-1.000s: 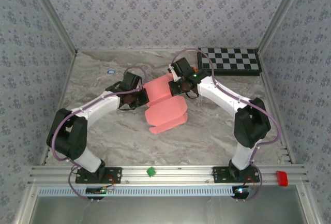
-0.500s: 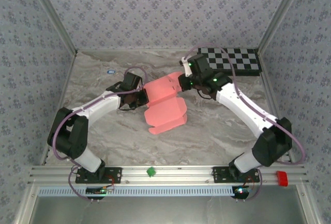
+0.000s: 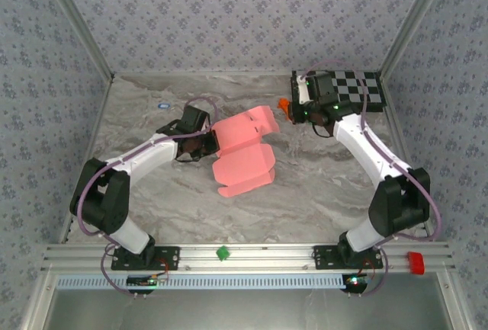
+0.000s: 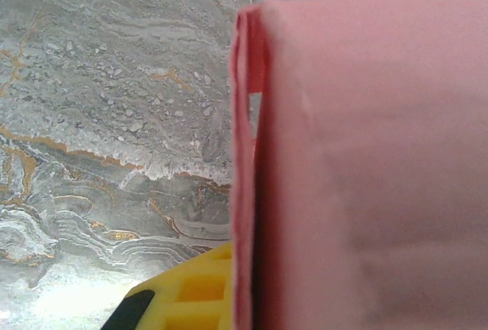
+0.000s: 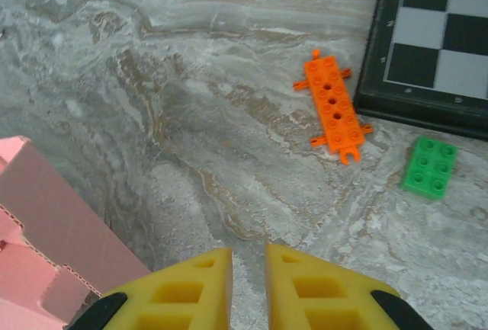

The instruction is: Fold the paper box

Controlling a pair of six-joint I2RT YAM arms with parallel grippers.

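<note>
The salmon-pink paper box [image 3: 242, 152] lies partly folded at the table's middle, with its upper flap free. My left gripper [image 3: 210, 144] is shut on the box's left edge. In the left wrist view the card [image 4: 366, 162] covers the right side, and one yellow finger [image 4: 194, 288] presses against its doubled edge. My right gripper [image 3: 294, 110] hangs apart from the box, near the checkerboard. Its yellow tips [image 5: 249, 269] stand a narrow gap apart over bare table, with nothing between them. A corner of the box [image 5: 46, 223] shows at that view's lower left.
A black-and-white checkerboard [image 3: 347, 90] lies at the back right. A small orange block [image 5: 333, 107] and a green block [image 5: 431, 166] rest on the table beside it. A small blue item [image 3: 163, 106] sits at the back left. Papered walls enclose the table.
My right gripper let go of the box's upper flap, opened slightly and pulled back right toward the checkerboard. The left gripper stayed in place on the box.
</note>
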